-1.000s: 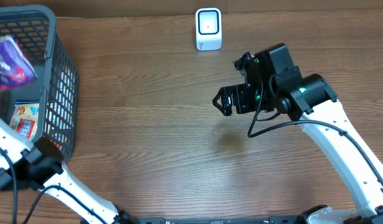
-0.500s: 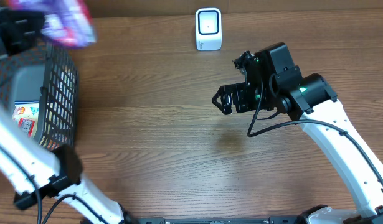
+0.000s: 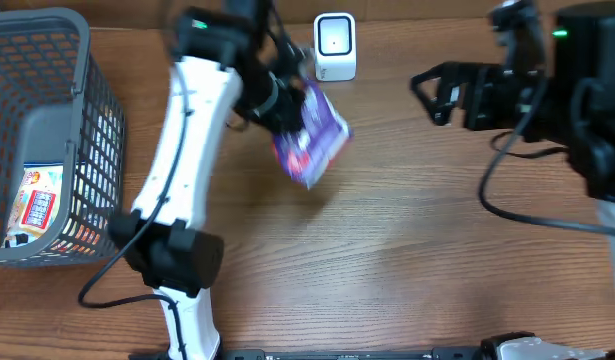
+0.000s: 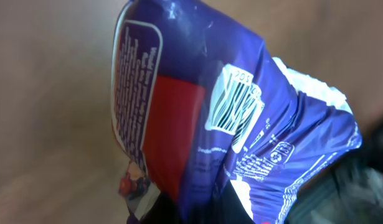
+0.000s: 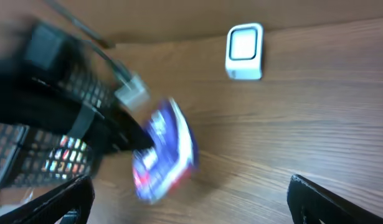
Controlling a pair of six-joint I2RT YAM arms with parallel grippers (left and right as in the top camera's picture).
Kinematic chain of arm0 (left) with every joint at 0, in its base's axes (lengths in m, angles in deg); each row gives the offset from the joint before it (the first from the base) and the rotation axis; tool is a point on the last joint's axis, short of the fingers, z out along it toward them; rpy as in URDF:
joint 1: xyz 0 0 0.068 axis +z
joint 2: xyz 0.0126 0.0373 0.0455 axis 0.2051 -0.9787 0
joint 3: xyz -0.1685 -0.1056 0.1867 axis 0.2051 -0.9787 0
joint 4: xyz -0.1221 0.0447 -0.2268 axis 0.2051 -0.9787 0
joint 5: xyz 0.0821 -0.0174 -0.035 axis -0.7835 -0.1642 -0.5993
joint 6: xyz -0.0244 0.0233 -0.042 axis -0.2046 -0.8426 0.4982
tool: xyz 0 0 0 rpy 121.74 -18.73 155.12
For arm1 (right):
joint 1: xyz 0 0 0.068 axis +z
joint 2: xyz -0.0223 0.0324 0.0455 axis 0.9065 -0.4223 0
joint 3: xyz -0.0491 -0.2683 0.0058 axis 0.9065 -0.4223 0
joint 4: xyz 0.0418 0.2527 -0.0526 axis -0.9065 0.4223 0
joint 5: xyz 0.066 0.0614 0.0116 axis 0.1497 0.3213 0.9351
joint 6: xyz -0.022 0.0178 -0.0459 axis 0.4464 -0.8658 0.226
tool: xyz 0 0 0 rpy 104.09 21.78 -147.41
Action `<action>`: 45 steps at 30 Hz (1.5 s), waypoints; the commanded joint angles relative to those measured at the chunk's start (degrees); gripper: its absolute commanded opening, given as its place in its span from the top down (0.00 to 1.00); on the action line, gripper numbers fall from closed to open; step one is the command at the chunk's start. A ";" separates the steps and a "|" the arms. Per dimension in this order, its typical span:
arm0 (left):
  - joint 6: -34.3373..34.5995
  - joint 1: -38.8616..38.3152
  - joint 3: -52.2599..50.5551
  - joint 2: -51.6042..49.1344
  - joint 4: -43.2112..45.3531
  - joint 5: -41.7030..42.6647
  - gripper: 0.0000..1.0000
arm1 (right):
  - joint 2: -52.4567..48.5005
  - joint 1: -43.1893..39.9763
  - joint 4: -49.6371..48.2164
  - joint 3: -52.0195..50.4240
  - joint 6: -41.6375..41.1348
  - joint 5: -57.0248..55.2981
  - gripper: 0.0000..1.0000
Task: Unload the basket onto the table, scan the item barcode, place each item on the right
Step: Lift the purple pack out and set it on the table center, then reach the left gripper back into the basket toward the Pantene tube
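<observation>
Wood-grain table point(image 3: 387, 280); left end effector point(image 3: 279, 102) clenched on purple packet point(image 3: 312, 140) — right end effector point(image 3: 432, 92) released.

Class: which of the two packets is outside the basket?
The purple packet, held by the left gripper; the orange packet lies inside the grey basket.

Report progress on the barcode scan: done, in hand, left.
Done: the purple packet is outside the basket, gripped by the left gripper above the table. In hand: it hangs near the white scanner; its barcode shows in the left wrist view. Left: facing that barcode to the scanner. The right gripper is open, empty.
</observation>
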 commanded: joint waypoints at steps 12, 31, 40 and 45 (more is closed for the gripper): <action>-8.68 -1.44 -26.86 -0.20 12.76 33.99 0.39 | 0.20 -1.49 1.97 2.82 0.02 -0.11 0.00; 12.61 15.17 28.98 0.48 -0.22 2.21 0.01 | -1.07 -1.49 6.36 2.80 3.13 -0.59 0.00; 20.26 44.46 52.15 0.44 -3.74 0.17 0.00 | -7.65 -1.49 13.57 2.75 3.13 -2.08 0.00; 17.29 56.61 44.96 -0.39 -2.64 0.09 0.00 | -9.86 -0.90 14.34 2.75 3.28 -2.08 0.00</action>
